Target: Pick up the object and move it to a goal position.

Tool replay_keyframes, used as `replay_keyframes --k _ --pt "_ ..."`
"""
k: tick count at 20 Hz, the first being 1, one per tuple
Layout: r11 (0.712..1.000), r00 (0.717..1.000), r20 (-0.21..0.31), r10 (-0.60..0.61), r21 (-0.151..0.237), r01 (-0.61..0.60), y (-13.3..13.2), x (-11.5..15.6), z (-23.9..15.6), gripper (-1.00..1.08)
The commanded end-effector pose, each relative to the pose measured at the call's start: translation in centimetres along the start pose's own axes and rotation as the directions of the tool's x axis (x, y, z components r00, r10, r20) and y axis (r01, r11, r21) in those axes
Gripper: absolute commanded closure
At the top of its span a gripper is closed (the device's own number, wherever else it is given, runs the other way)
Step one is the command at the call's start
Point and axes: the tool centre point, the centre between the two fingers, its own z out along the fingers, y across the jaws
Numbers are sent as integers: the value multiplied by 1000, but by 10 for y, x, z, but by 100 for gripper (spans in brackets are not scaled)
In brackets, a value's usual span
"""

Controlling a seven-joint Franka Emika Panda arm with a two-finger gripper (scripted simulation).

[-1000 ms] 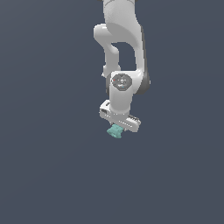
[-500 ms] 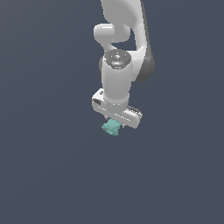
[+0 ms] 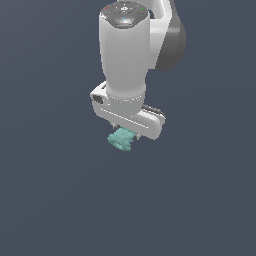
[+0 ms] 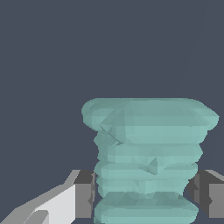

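Object [image 3: 120,139], the teal ribbed cylinder, hangs just below the frame's centre in the exterior view, clamped in the pincer [image 3: 125,136], whose dark pads [image 4: 84,194] press its ridged sides. The carrying step looks in hand; next comes steady travel to the goal without loosening. No goal marker shows, the fingers are mostly hidden under the white arm [image 3: 125,60], and the uniform grey backdrop hides any desk
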Motion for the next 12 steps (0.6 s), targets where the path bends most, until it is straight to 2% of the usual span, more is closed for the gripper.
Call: replay_keyframes --k 1,12 --pt "1000 1000 1 0 -1 0 0 8 -20 108" --pt "1000 1000 1 0 -1 0 -1 31 -69 108"
